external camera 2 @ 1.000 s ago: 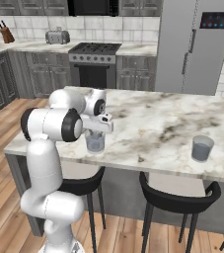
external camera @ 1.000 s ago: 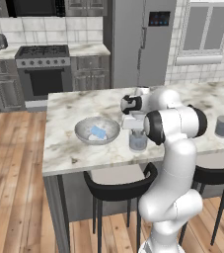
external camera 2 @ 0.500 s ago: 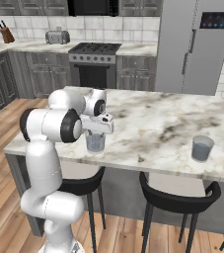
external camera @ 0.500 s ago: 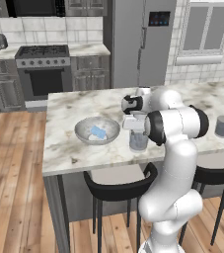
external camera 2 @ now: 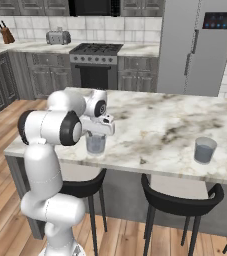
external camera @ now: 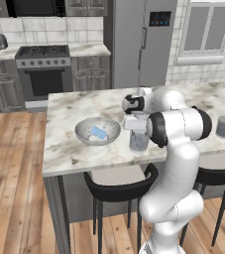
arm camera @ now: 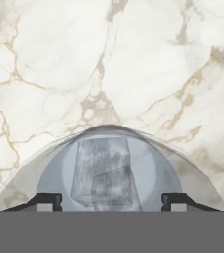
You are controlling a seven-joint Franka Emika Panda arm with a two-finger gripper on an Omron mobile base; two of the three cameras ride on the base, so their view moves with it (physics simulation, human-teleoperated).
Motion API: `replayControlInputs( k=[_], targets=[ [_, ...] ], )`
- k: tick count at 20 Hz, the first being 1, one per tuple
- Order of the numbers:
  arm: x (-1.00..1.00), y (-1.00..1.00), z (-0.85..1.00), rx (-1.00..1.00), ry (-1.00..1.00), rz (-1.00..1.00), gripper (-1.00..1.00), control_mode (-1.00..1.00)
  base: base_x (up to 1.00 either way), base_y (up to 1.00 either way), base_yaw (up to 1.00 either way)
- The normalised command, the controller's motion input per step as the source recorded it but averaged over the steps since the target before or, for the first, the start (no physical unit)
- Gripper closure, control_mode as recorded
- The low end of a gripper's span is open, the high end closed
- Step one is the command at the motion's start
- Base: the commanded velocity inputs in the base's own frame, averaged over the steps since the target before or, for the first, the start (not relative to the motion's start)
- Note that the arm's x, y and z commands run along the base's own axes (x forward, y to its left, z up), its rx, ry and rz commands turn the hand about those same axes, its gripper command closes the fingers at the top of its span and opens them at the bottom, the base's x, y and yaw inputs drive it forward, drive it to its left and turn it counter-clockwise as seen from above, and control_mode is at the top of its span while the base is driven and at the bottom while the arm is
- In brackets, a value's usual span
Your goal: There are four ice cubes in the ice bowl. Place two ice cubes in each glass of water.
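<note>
Near the counter's [external camera: 79,154] front edge, your hand [arm camera: 111,200] hangs released over a glass [external camera: 139,140]; two ice cubes [arm camera: 106,170] sit inside.

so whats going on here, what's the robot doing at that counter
The white arm's gripper hangs right over the near glass of water on the marble island, jaws apart and holding nothing. In the hand view, two pale ice cubes sit in that glass. The ice bowl to its left has blue ice in it, though the count is hard to tell. The other glass stands farther along the island, and whether it holds ice can't be told.
</note>
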Motion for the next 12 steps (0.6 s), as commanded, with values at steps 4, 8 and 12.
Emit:
replayControlInputs(
  k=[4, 8, 12],
  targets=[
    [0.0, 0.0, 0.18, 0.0, 0.0, 0.0, -1.0, -1.0, 0.0, 0.0, 0.0],
    [0.0, 0.0, 0.0, 0.0, 0.0, 0.0, -1.0, -1.0, 0.0, 0.0, 0.0],
    [0.01, 0.0, -0.01, 0.0, 0.02, 0.0, 1.0, -1.0, 0.0, 0.0, 0.0]
  ],
)
